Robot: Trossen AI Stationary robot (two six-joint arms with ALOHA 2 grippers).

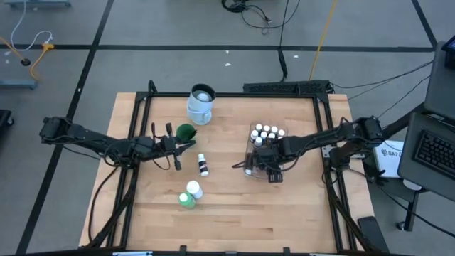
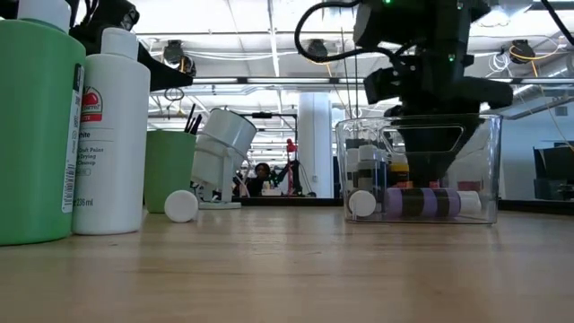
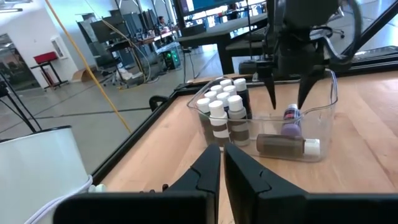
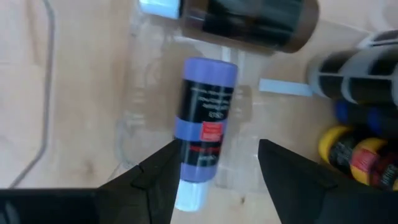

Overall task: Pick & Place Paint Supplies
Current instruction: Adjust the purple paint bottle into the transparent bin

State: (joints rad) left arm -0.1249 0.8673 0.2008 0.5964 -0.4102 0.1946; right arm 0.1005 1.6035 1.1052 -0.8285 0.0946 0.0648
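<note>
A clear tub (image 1: 261, 146) stands right of the table's middle. Several small white-capped bottles (image 3: 222, 102) stand upright in its far part. A purple bottle (image 4: 204, 118) and a dark bottle (image 3: 281, 144) lie on their sides on its floor. My right gripper (image 4: 214, 177) points down into the tub, open, with a finger on either side of the purple bottle's cap end and clear of it. My left gripper (image 3: 222, 163) waits level left of the middle, shut and holding nothing. One small bottle (image 1: 203, 165) lies on its side on the bare table.
A large green bottle (image 2: 36, 126) and a white bottle (image 2: 112, 135) stand near the front edge. A green cup (image 2: 170, 170) with brushes in it stands just ahead of my left gripper. A white-and-blue mug (image 1: 201, 103) is at the far edge. Black frame rails (image 1: 135, 142) run along both sides.
</note>
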